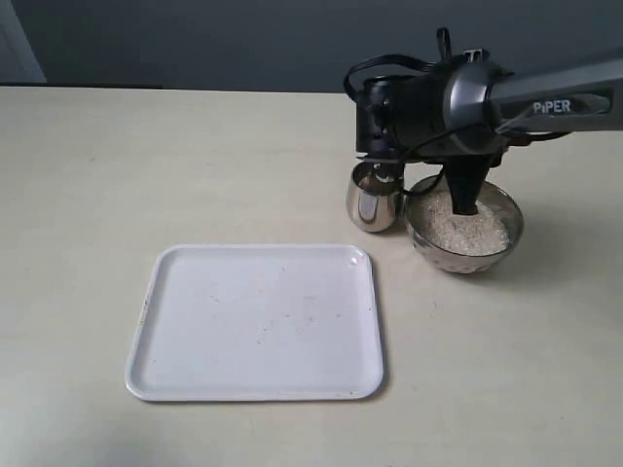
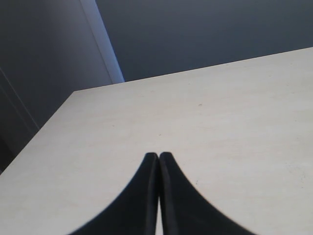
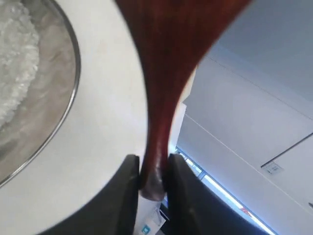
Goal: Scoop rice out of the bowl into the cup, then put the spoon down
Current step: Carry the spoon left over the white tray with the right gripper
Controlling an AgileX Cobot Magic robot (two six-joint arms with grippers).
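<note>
The cup (image 1: 375,197) was polished metal, mirror-bright, with reflections across its rounded side. The bowl (image 1: 425,243) was shiny metal too, with a faint pattern on its wall; seen close in the right wrist view, its inside looked duller and brushed. The rice (image 1: 469,231) was white, grainy and matt. The spoon (image 3: 166,73) was dark reddish-brown wood, smooth with a soft sheen. The tray (image 1: 258,321) was white and smooth, plastic-looking, slightly glossy, with a few tiny specks. The table (image 1: 97,175) was pale cream, matt and faintly streaked. The left gripper (image 2: 159,157) and the right gripper (image 3: 152,160) were black and matt.
</note>
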